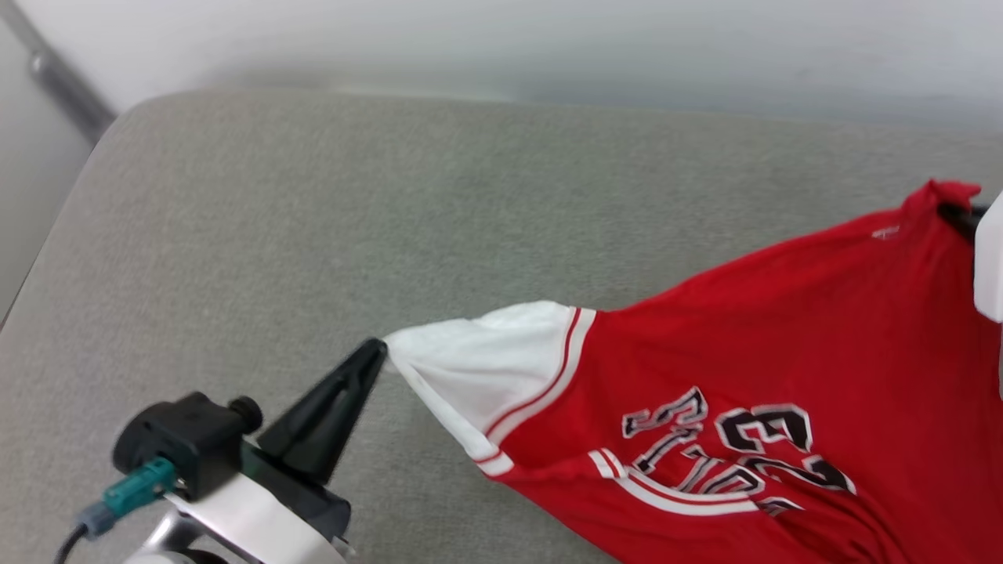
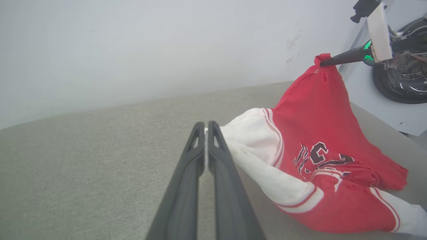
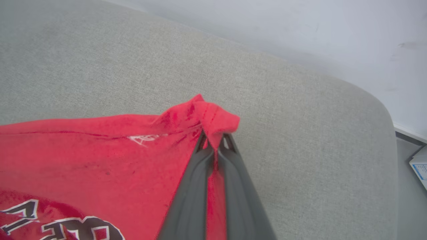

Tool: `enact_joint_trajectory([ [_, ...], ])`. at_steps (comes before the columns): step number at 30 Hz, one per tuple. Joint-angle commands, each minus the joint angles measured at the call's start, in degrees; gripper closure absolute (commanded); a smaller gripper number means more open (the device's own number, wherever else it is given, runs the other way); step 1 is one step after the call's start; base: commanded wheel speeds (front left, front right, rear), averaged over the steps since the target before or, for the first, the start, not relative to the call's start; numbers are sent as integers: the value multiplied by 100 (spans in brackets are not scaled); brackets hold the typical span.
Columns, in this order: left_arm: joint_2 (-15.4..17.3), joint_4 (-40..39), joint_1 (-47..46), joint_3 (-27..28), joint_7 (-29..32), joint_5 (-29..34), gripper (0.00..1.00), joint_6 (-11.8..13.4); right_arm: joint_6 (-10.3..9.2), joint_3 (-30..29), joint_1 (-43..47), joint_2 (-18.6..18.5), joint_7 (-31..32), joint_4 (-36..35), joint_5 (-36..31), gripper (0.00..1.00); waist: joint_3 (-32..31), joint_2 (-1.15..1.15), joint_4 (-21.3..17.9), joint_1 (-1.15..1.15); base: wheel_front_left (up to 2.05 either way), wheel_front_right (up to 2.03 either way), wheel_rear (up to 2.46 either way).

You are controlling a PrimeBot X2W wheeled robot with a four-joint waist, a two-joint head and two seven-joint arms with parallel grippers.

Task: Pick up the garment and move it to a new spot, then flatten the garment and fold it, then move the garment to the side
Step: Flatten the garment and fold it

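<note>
Draping red knit garment [image 1: 768,329], left tool [image 1: 382,347] clamping white sleeve [image 1: 486,368], right tool [image 3: 213,136] clamping bunched corner [image 3: 206,113]

The shirt [image 1: 744,345] spreads over the right half of the tabletop [image 1: 313,196]. The left gripper [image 1: 376,352] pinches its sleeve tip at the near middle, and the right gripper [image 3: 215,140] pinches a corner at the far right. A wall [image 1: 548,39] stands behind.

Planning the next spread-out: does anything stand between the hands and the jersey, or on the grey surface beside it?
Nothing visible does. The left hand pinches the white sleeve tip of the jersey, the right hand a red corner; no object shows on the grey surface beside it.
</note>
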Motion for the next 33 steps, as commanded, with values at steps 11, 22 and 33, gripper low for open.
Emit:
enact_joint_trajectory([
  [11,642,-516,-584,905,218,-151,100,190,-4,-129,-461,-25,-404,-887,419,100,-739,0,-887,0,0,0,0],
  [22,1026,-597,-1534,1763,392,-492,100,152,-4,-285,-747,238,-508,-1691,400,100,-1070,0,-1407,0,0,0,0],
  [33,1175,-385,-2575,2118,827,-779,100,117,-3,-607,-935,488,-566,-2061,337,100,-1051,0,-1733,0,0,0,0],
])
